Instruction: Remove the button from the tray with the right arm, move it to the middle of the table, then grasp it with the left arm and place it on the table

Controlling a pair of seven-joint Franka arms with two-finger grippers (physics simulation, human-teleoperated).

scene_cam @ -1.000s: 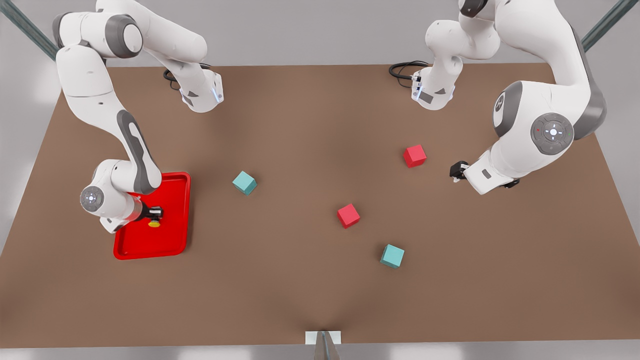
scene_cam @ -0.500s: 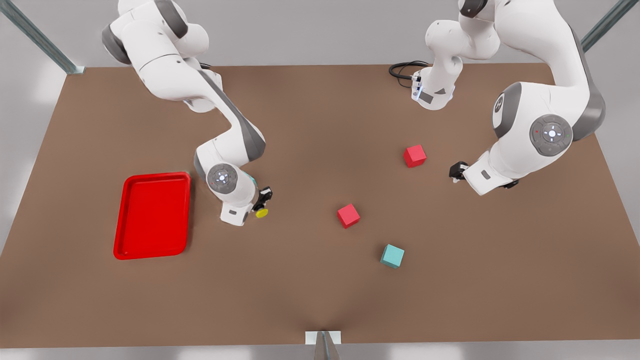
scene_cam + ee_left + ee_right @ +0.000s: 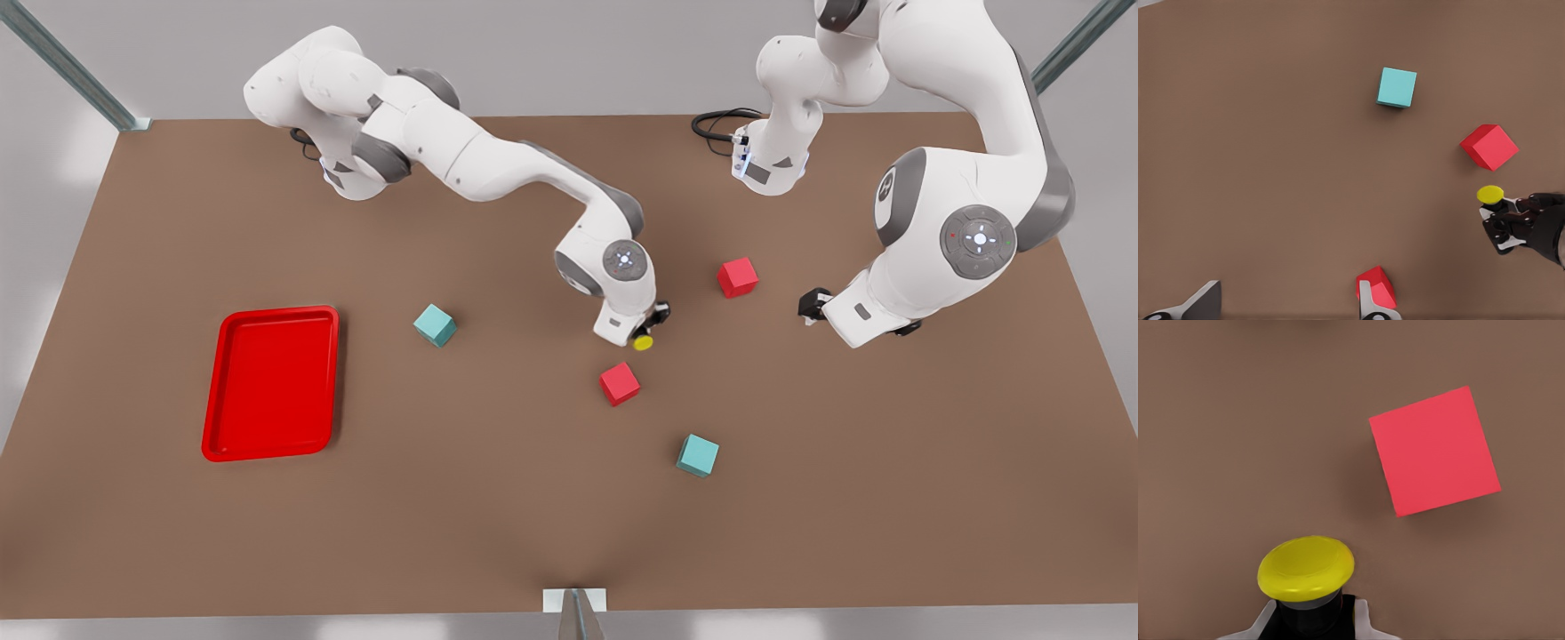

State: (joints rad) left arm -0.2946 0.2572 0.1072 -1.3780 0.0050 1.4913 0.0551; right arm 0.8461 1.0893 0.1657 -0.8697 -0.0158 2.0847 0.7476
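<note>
The right gripper (image 3: 652,325) has carried the tiny push-button with its round yellow cap and black body (image 3: 643,342) clear of the shallow bright red rectangular tray (image 3: 229,382), which now lies well behind it at the front view's left, and has reached the middle of the plain brown tabletop (image 3: 498,498); a second ago the button was only just lifting out of the tray. By my reading the carry is about done and the handover is next. The fingers are clenched on the button's black body, cap poking out beyond the fingertips (the right wrist view shows this plainly, cap (image 3: 1306,568) in front of the fingers). A red cube (image 3: 620,383) sits just beyond the fingertips, another red cube (image 3: 738,276) off to one side. The right arm is stretched long and low across the table, wrist bent downward. The left gripper (image 3: 811,304) waits, well apart from the button, its white-tipped fingers (image 3: 1373,300) released.
</note>
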